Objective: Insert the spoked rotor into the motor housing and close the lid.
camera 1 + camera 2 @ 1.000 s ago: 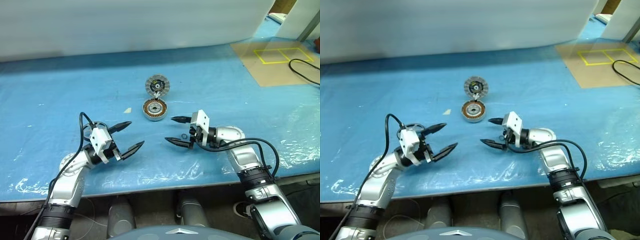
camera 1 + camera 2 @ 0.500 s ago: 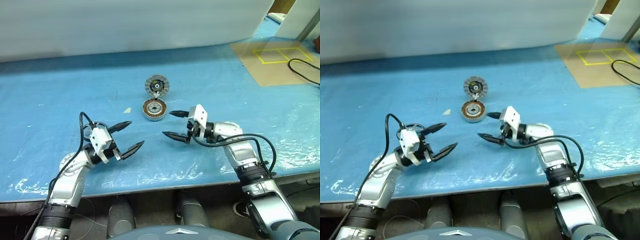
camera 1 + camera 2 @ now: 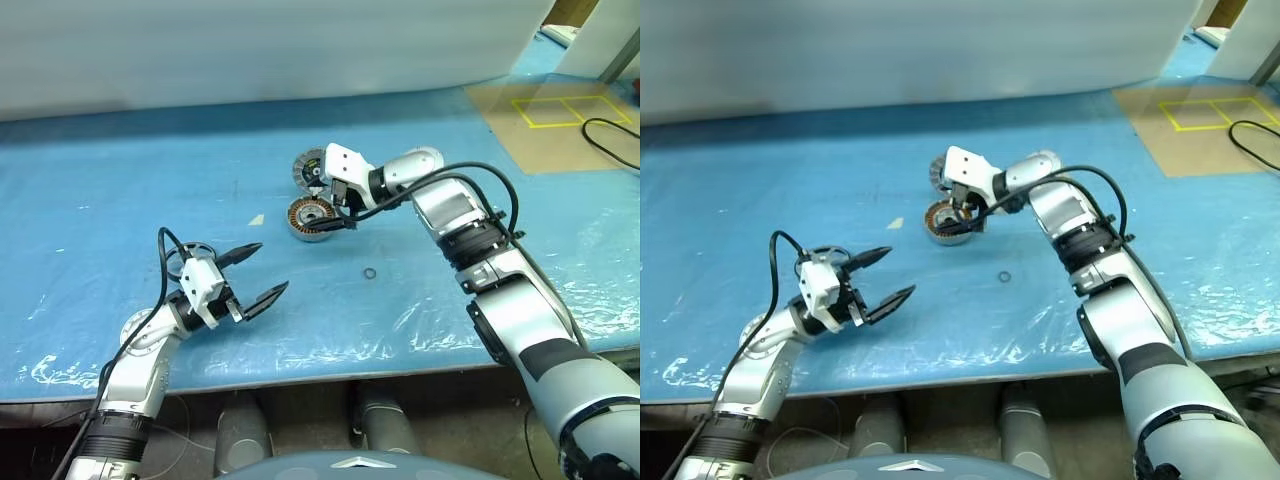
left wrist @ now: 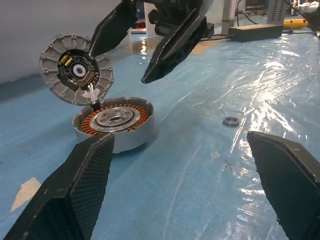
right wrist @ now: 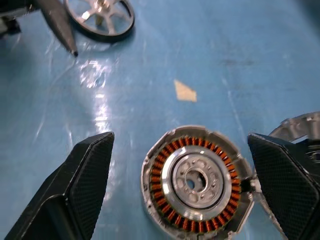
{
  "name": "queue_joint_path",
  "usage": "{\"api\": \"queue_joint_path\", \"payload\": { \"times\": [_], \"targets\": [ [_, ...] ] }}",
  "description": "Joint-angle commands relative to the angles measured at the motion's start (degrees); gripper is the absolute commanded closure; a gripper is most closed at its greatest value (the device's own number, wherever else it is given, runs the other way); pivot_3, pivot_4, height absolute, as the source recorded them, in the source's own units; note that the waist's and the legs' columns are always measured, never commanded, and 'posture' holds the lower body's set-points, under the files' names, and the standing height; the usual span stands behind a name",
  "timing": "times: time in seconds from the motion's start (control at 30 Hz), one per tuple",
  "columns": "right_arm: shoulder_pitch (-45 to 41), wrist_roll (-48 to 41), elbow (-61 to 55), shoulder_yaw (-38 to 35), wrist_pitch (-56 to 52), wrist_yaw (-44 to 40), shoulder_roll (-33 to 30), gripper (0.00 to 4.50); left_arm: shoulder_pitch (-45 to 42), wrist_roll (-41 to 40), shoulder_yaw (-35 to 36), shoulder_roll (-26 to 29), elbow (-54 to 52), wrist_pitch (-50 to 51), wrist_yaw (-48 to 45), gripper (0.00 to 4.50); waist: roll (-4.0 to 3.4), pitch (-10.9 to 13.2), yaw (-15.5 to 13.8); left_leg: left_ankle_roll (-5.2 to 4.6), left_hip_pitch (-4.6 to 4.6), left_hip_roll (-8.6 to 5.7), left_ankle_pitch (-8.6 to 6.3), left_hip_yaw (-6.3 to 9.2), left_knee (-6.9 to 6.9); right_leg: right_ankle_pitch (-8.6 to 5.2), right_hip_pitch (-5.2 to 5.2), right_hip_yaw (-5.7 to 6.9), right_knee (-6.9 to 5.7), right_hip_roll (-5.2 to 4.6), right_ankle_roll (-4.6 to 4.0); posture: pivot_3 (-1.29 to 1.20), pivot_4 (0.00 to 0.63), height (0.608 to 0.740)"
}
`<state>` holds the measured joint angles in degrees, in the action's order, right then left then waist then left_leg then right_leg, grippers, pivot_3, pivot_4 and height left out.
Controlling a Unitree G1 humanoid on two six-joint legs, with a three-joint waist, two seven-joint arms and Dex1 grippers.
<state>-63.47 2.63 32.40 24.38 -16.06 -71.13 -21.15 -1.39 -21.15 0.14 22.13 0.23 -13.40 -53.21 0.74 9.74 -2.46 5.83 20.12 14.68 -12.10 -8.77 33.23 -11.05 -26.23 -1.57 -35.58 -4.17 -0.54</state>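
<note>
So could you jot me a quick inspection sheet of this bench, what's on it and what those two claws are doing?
Surface: blue plastic sheet, shiny and wrinkled.
Job's things: motor housing open, copper windings showing; lid hinged up behind it; spoked rotor lying flat beside the left arm.
Clutter: small washer ring; pale scrap.
Grippers: left gripper open, empty, near the rotor; right gripper open, empty, over the housing.
Cables: black cable at far right.
Surroundings: white wall; yellow tape squares on a brown board.
</note>
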Motion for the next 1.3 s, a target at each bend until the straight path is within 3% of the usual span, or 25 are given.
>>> {"api": "queue_joint_path", "payload": {
  "times": [0.03,0.27,0.57,1.2,1.3],
  "targets": [
    [-4.8,2.4,3.3,2.9,-2.1,-5.4,0.5,0.0,0.8,0.1,0.6,-0.1,-1.3,-1.4,0.6,0.02,0.0,0.0,0.0,-0.05,0.0,0.0,-0.03,0.0,0.0,0.0,-0.01,0.0,-0.01,0.0,0.0,0.0,0.15,0.74],
    [-8.5,9.1,12.9,7.2,0.2,-4.0,4.9,0.0,1.2,0.2,0.3,-0.3,-1.7,-1.7,1.4,0.02,-0.01,0.0,0.2,-0.08,-0.04,0.12,-0.04,-0.01,0.05,0.0,-0.07,-0.01,-0.14,0.0,-0.04,0.0,0.15,0.74],
    [-10.2,13.0,21.7,6.6,4.5,1.8,8.7,0.0,1.7,0.1,0.3,-0.3,-1.9,-1.7,1.6,0.02,-0.02,0.0,0.1,-0.07,0.0,0.13,-0.04,-0.04,0.08,-0.01,-0.1,0.0,-0.13,-0.01,-0.07,0.0,0.15,0.74],
    [-9.3,16.9,24.4,7.8,8.2,1.3,10.4,0.0,1.4,0.3,0.2,-0.4,-1.7,-1.7,1.9,0.02,-0.02,0.0,0.1,-0.14,-0.02,0.13,-0.08,-0.04,0.1,-0.01,-0.08,0.0,-0.18,-0.01,-0.08,0.0,0.15,0.74],
    [-9.0,17.6,24.7,7.7,8.7,1.5,10.4,0.56,1.3,0.4,0.0,-0.4,-1.7,-1.6,2.0,0.0,-0.02,0.0,0.1,-0.14,-0.02,0.13,-0.08,-0.04,0.1,-0.01,-0.08,0.0,-0.18,-0.02,-0.08,0.0,0.15,0.74]
  ]
}}
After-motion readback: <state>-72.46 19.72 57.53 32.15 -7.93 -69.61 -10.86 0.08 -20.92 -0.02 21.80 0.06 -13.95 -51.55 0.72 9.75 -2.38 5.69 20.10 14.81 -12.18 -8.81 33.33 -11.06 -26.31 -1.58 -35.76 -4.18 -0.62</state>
